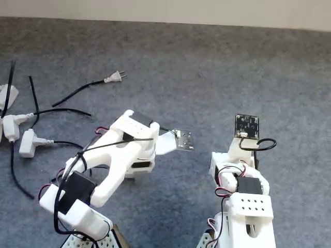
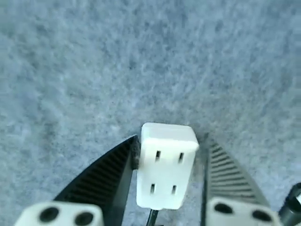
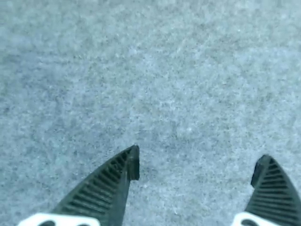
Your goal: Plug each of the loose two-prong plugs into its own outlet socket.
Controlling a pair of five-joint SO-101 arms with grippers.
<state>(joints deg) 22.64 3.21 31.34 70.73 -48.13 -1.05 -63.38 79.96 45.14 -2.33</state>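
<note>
The left gripper [image 2: 173, 144] was opening, with a white socket block [image 2: 166, 172] between its ribbed black fingers [image 2: 110, 172], seen from the left wrist view over grey carpet [image 2: 141, 61]. One finger pressed against the block's side and the other sat just beside the opposite side. The block showed two pairs of slots on its face, and a dark cord [image 2: 152, 217] left its near end.

From the high view, the left arm [image 1: 121, 155] stretched toward the middle of the carpet [image 1: 217, 67], the right arm [image 1: 243, 194] beside it. A loose two-prong plug [image 1: 115, 77] lay well beyond the left arm, apart from both arms, its black lead [image 1: 77, 91] trailing off toward the table's left edge. Two white cord-ends [image 1: 27, 143] lay near that edge among more black leads.

The right gripper [image 3: 197, 165] stood released, its fingertips [image 3: 129, 165] well apart above bare carpet, grasping nothing.
</note>
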